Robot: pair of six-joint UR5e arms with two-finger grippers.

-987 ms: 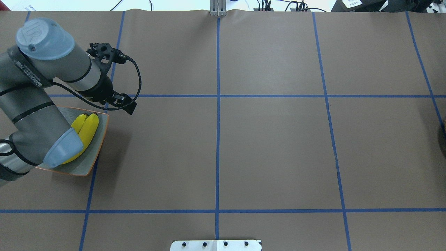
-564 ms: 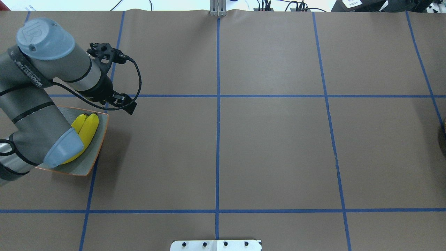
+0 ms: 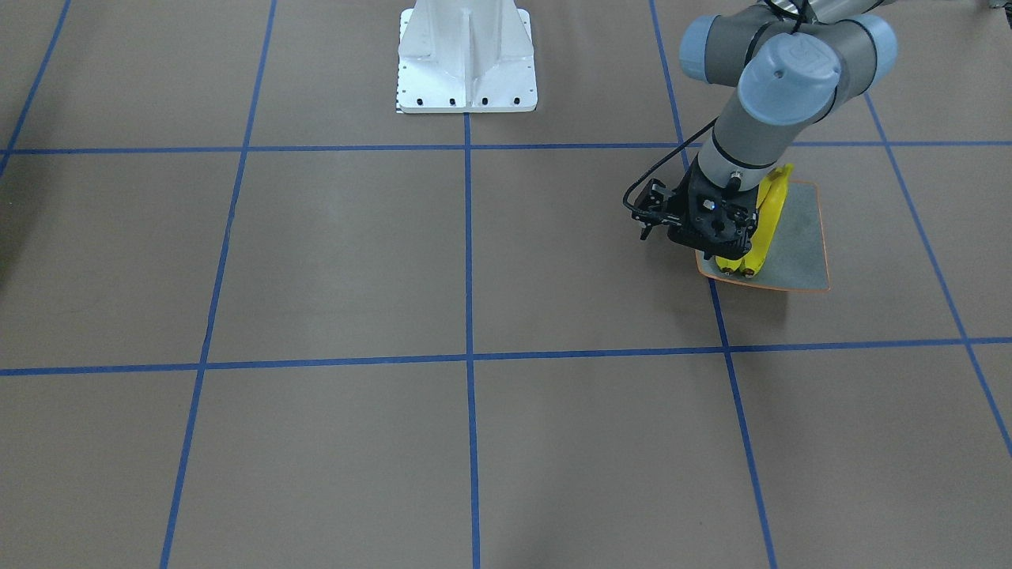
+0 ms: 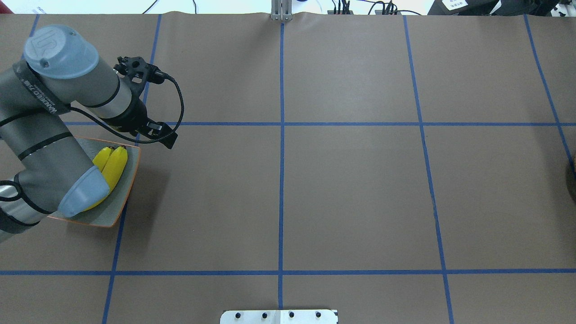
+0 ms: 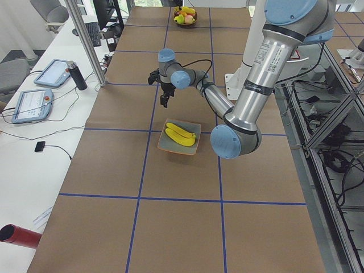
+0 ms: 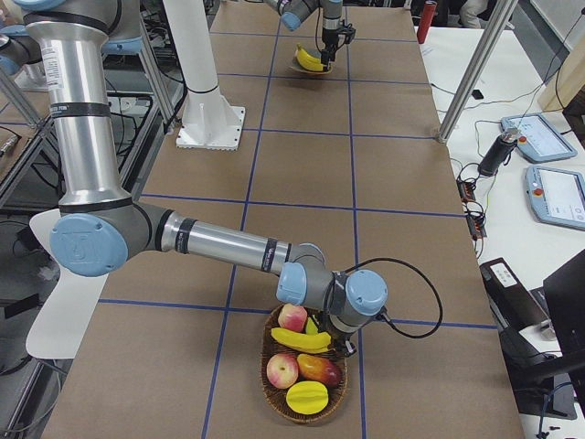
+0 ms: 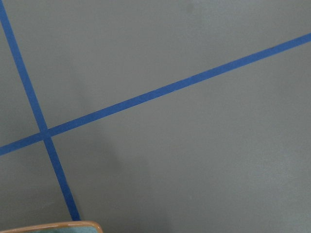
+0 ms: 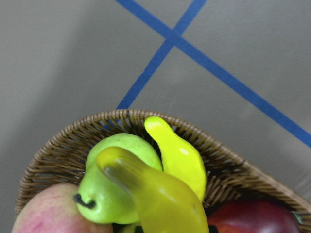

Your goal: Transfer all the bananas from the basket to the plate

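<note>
Two bananas (image 4: 114, 164) lie side by side on the plate (image 4: 122, 198), touching along their length, with their dark tips toward the plate's far corner. The plate sits on the brown-covered bench (image 4: 351, 193) at the robot's left end, across one of the blue tape lines (image 4: 281, 202).

The left gripper (image 5: 164, 102) points down and hangs above the bench just beyond that far corner, near a tape crossing and apart from the bananas. Its wrist view shows only bare bench, the crossing and a sliver of the plate's orange rim at the bottom edge. Its jaws are wide open.

At the opposite end of the bench stands the wicker basket (image 8: 53, 150), well apart from the plate. The right gripper (image 6: 344, 344) is rising above it with a banana in its jaws. It shows in the side view, its jaws partly open around the banana.

Two more yellow bananas are at the basket. The upright banana (image 8: 182, 162) leans against the far wall, and the blurred banana (image 8: 160, 199) is the held one, very close to the right wrist lens. Beside them are a green pear (image 8: 121, 165), a pink apple (image 8: 43, 211) and a dark red fruit (image 8: 257, 218). From the side, a yellow star-shaped fruit (image 6: 308, 398) also shows at the basket's near edge.
</note>
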